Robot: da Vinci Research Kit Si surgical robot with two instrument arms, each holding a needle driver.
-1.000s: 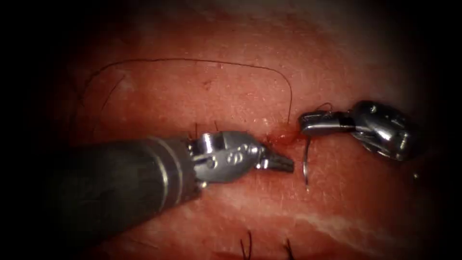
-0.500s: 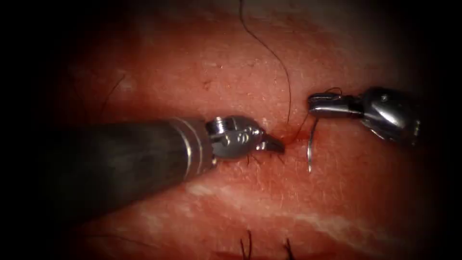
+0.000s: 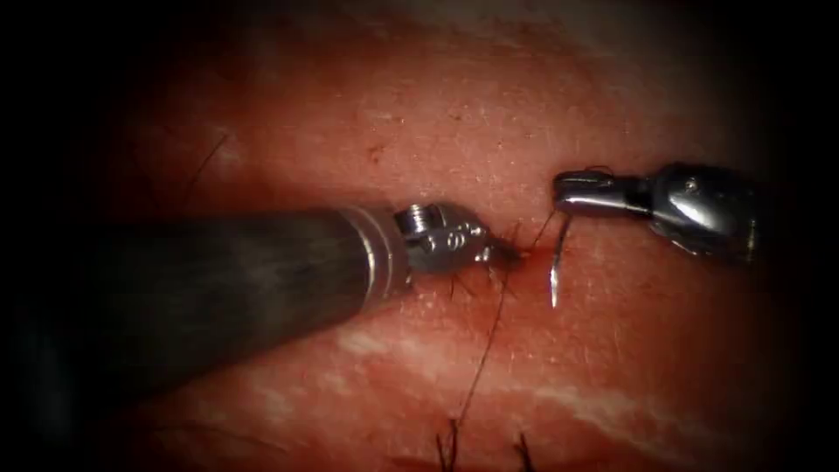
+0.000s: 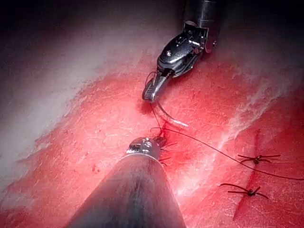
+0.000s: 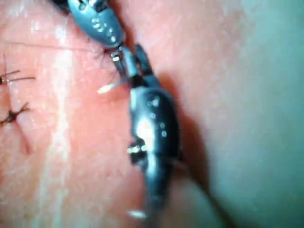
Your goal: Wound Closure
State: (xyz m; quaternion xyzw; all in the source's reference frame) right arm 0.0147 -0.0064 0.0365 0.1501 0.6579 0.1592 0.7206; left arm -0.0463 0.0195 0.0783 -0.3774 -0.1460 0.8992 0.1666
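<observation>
The right hand [image 3: 559, 188] is gripping the needle [image 3: 556, 271] near its thread end while the left hand [image 3: 505, 254] is pinching thread [image 3: 481, 367] at the tissue [image 3: 612, 350], so tension could tear the stitch.

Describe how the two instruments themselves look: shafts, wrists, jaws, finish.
The left tool has a thick dark grey shaft ending in a bright silver collar, then a small polished steel wrist with round pins and short dark jaws. The right tool is all shiny steel: a rounded, reflective wrist housing narrowing to slim jaws.

light: bright centre | edges: dark vignette | room: unseen
</observation>
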